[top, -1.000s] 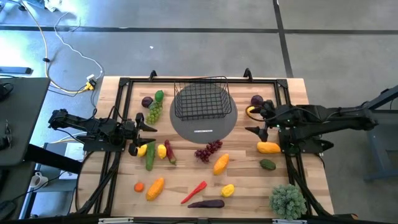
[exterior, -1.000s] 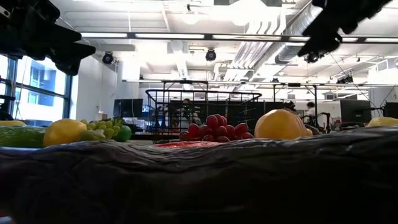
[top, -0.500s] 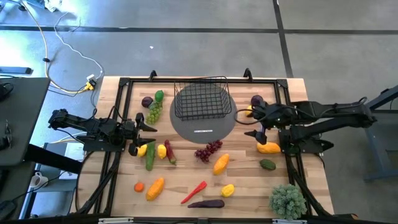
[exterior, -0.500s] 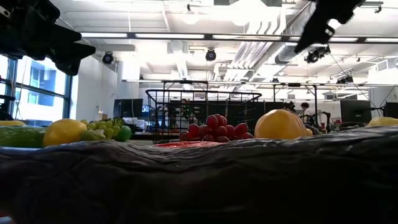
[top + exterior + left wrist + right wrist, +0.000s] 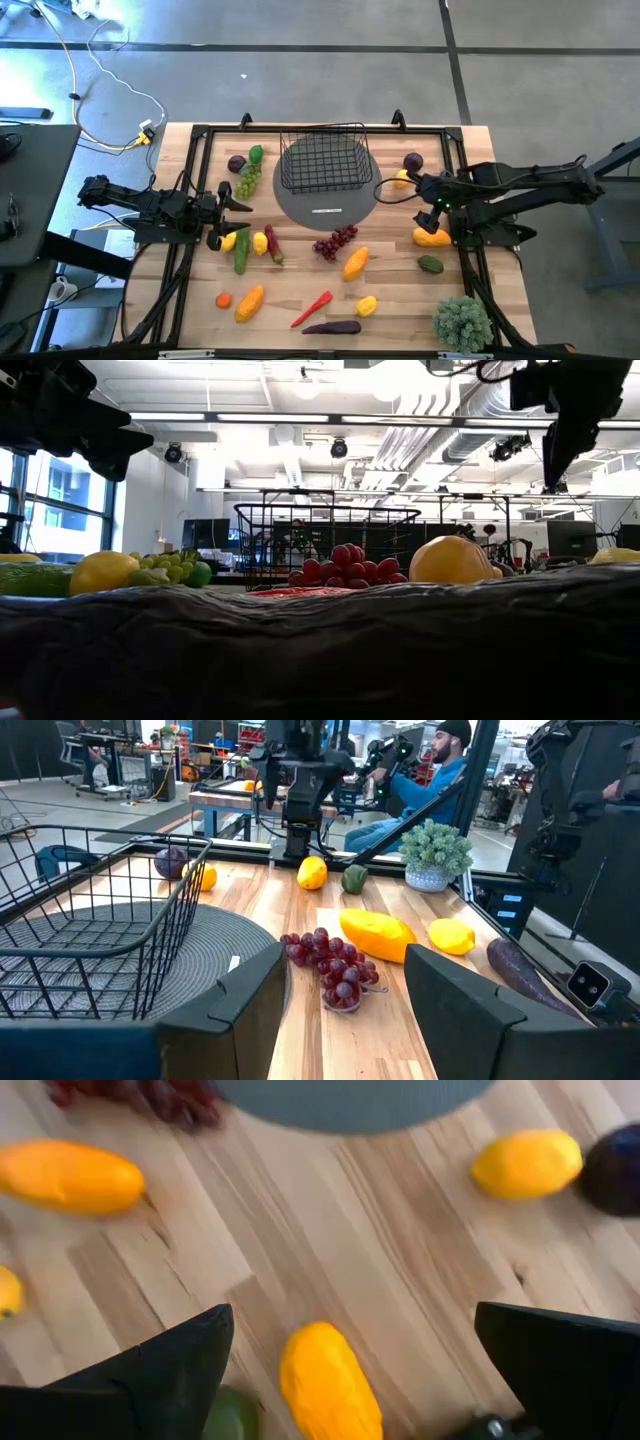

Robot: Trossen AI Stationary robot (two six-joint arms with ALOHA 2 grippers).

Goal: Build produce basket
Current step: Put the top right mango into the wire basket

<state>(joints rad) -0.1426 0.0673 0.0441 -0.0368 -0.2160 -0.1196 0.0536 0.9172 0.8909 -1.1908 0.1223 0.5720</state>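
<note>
Black wire-grid basket (image 5: 323, 160) on grey mat (image 5: 328, 202), red-purple grapes (image 5: 335, 241), pale wood table (image 5: 395, 290).

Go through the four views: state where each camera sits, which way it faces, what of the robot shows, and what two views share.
High view: above the table, facing straight down; both arms show, left tool and right tool beside the basket.
Low view: at table-top height, facing level across into the room; dark arm parts hang at both top corners.
Left wrist view: on the left arm, facing across the table; its left tool is open.
Right wrist view: on the right arm, facing down at the wood; its right tool is open.
Shared: red grapes in high and left wrist views.
</note>
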